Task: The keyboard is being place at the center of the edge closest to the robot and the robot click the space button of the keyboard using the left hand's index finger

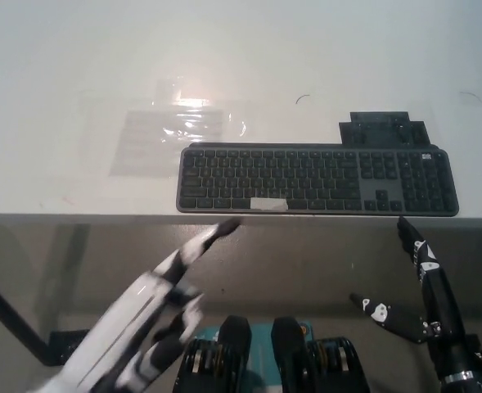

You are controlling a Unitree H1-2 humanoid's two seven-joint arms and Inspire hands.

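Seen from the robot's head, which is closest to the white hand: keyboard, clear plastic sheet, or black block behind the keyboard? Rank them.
From the left hand:
1. keyboard: just ahead, near edge.
2. plastic sheet: farther back, left.
3. black block: back right, behind keyboard.

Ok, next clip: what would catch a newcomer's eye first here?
The dark keyboard stands out on the white table, along its near edge, with a pale strip on its front row of keys. Below that edge, at lower left, is the blurred white left hand, touching nothing; the black right hand rests open at lower right.
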